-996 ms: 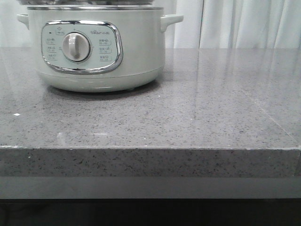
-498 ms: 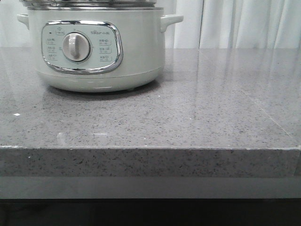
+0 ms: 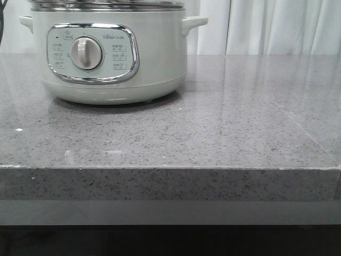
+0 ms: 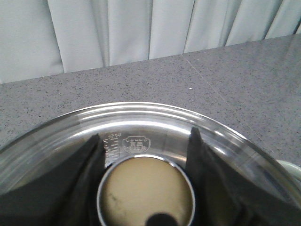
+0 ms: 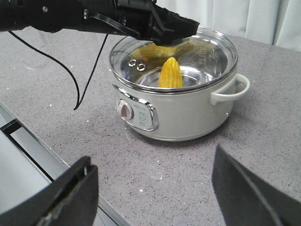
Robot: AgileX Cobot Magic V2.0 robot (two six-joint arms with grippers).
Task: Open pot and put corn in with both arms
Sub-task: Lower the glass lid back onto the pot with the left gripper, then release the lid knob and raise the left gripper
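The pale-green pot (image 3: 154, 58) stands at the back left of the grey counter, its glass lid (image 3: 106, 4) on the steel rim. In the right wrist view the yellow corn (image 5: 170, 74) stands inside the pot (image 5: 183, 117), seen through the lid (image 5: 207, 52). My left gripper (image 5: 170, 29) reaches over the lid. In the left wrist view the left gripper (image 4: 145, 134) is shut on the round lid knob (image 4: 146, 193), one finger on each side. My right gripper (image 5: 153, 157) hangs open and empty over the counter in front of the pot.
White curtains (image 3: 266, 26) hang behind the counter. The counter's front edge (image 3: 170, 168) runs across the front view. A black cable (image 5: 87, 80) droops from the left arm toward the counter, left of the pot in the right wrist view.
In the front view the lid has come down a little and shifted right on the pot's rim. A dark cable now shows at the top left corner.
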